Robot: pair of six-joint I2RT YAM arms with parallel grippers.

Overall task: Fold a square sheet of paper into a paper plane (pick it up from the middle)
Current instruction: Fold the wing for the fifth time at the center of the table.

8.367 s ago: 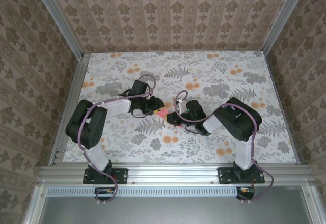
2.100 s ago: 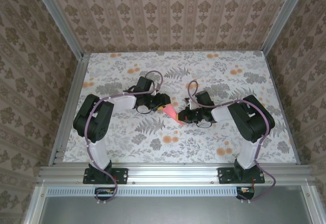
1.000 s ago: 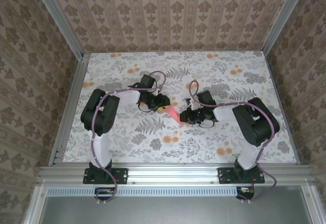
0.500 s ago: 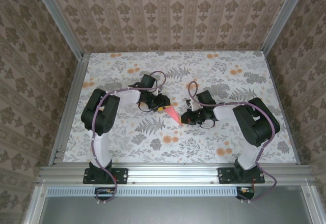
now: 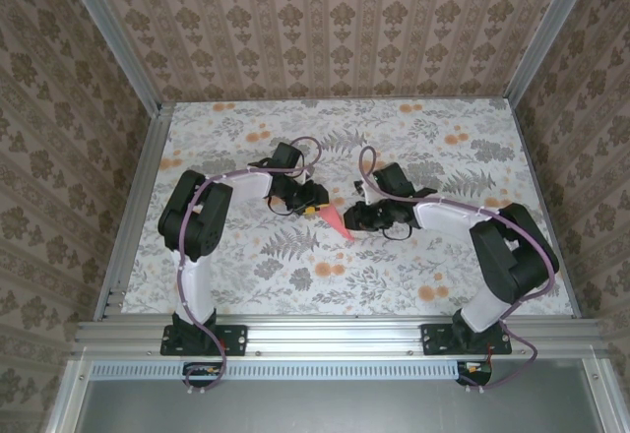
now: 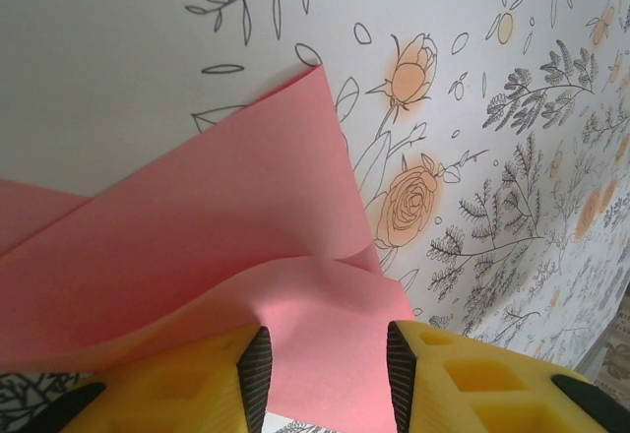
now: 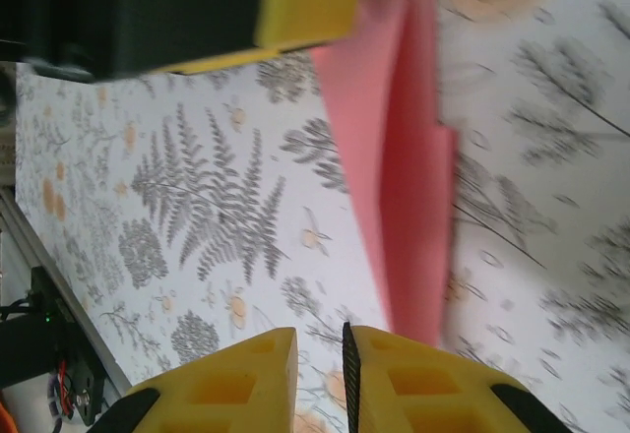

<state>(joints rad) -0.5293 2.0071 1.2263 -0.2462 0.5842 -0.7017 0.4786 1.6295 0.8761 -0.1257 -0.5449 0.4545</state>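
Both arms reached from the near edge of the flower-printed table (image 5: 413, 285) toward its middle. There the paper (image 5: 338, 222) lay folded into a slim salmon-pink wedge, with its point toward the near right and its wide end toward the far left.

The right gripper (image 5: 357, 218) sat just beside the wedge's right edge. In the right wrist view its yellow fingers (image 7: 433, 384) stood almost together, with only a thin slit between them and nothing in it. The paper tapered down toward the right-hand finger, though whether it touched could not be told.

A little farther and to the left, the left gripper (image 5: 314, 206) was at the paper's wide end. The left wrist view showed its jaws set apart, with creased layers of the paper lying in the gap between them.
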